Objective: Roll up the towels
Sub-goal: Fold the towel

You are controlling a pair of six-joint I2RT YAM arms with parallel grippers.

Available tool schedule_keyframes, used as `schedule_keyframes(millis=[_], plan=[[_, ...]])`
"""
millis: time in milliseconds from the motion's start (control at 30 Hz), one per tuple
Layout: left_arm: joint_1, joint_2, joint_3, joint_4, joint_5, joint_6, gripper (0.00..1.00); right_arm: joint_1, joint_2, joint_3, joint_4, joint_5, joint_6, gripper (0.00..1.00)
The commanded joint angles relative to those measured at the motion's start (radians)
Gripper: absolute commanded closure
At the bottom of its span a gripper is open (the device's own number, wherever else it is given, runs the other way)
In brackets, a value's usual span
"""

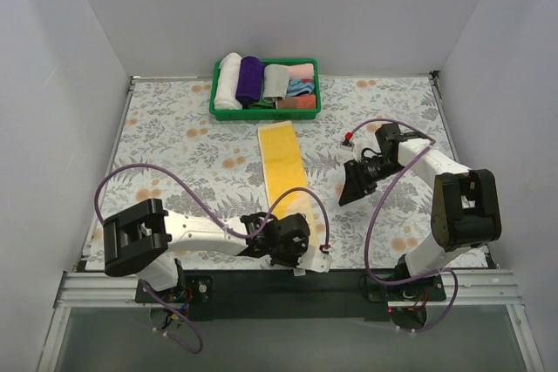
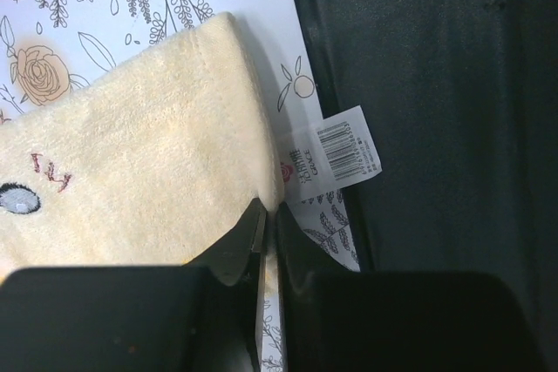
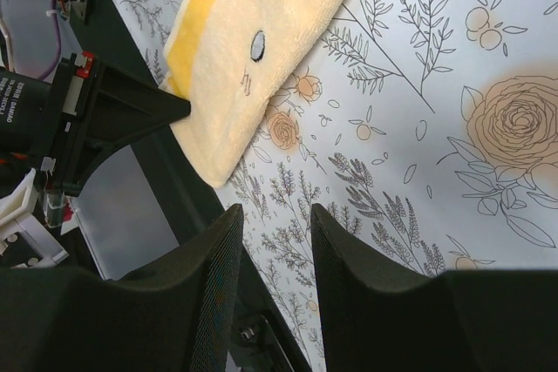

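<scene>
pale yellow terry towel (image 1: 283, 163) flat lengthwise on floral worktop (image 1: 174, 145) | left hand (image 2: 268, 226) nearly closed on its near corner hem, we reckon pinching to start roll | right hand (image 3: 270, 250) parted, hovering beside, clear of cloth

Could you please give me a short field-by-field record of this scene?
towel: yellow, flat and unrolled, lying lengthwise on the table
label: white tag at the towel's near edge
left gripper: almost shut at the towel's near edge; grip on cloth unclear
right gripper: open, empty, right of the towel
basket: green, far side; holds grey roll, other rolls and cloths
rolling: not yet begun on the flat towel
</scene>
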Motion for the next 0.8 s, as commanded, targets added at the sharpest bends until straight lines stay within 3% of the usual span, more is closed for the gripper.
schedule_keyframes(millis=[0,133,333,433,567,767], plan=[[-0.004,0.012,-0.038,-0.044,-0.015,0.024,1.00,-0.008,0.001,0.000,-0.025,-0.020,-0.014,0.62],[-0.004,-0.038,0.011,-0.118,0.071,0.032,1.00,-0.008,0.002,0.001,-0.025,-0.025,-0.015,0.63],[0.011,-0.112,0.128,-0.271,0.342,0.058,1.00,-0.012,-0.001,0.003,-0.029,-0.028,-0.015,0.63],[0.080,-0.108,0.179,-0.297,0.424,0.049,1.00,-0.013,0.002,0.006,-0.032,-0.033,-0.017,0.63],[0.274,-0.052,0.268,-0.363,0.531,0.087,1.00,-0.016,0.010,0.010,-0.039,-0.039,-0.023,0.63],[0.454,0.078,0.399,-0.420,0.577,0.165,1.00,-0.018,0.019,0.017,-0.048,-0.046,-0.029,0.63]])
